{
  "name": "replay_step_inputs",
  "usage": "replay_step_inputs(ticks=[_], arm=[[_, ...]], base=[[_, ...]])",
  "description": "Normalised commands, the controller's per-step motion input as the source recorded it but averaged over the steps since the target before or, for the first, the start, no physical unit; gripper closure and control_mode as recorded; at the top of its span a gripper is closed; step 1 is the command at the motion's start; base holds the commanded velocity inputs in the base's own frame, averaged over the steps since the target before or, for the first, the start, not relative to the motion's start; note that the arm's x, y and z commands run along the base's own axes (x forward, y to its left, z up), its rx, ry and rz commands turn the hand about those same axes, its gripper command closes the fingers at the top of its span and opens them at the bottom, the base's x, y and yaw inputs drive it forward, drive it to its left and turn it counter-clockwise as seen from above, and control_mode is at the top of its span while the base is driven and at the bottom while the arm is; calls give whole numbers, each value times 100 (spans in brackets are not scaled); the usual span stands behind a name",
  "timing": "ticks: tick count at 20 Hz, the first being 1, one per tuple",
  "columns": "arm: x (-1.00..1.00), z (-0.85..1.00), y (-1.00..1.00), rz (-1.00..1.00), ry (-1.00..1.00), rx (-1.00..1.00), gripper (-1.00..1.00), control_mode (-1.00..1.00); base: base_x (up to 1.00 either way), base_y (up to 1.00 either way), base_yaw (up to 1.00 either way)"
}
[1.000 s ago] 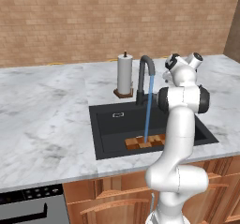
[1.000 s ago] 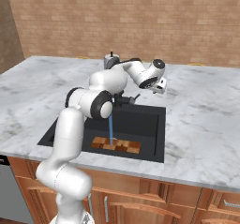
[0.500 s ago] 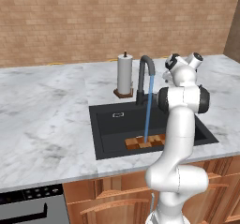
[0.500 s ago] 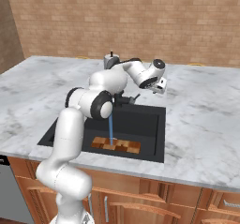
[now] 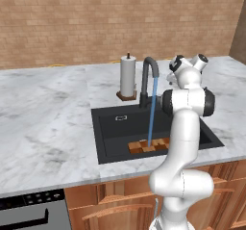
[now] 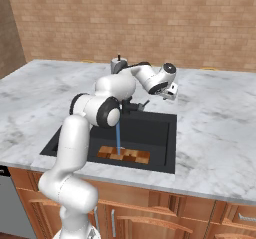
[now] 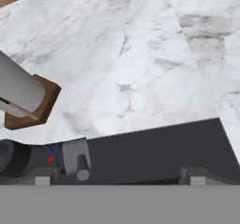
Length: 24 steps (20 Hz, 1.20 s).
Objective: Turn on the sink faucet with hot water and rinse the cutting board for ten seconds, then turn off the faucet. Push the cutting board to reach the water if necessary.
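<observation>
End effector [image 7: 117, 175] fingers apart, faucet lever [image 7: 77, 158] beside its left fingertip [image 7: 43, 176]

White rounded arm [image 5: 181, 142], dark grey joints.

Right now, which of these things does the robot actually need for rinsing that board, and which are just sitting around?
Needed for the job:
sink faucet
water, running onto the board
cutting board, lying in the sink
sink

Just sitting around:
paper-towel roll on its wooden stand, behind the sink
marble counter
brick wall
</observation>
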Motion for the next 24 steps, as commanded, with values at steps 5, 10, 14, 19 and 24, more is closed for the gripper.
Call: replay_step_inputs(ticks=[5,10,14,19,24], arm=[[0,0,0,0,0,0,-100,-100],[0,0,0,0,0,0,-100,-100],[0,0,0,0,0,0,-100,-100],[0,0,0,0,0,0,-100,-100],[0,0,0,0,0,0,-100,-100]], base=[[0,0,0],[0,0,0],[0,0,0],[0,0,0],[0,0,0]])
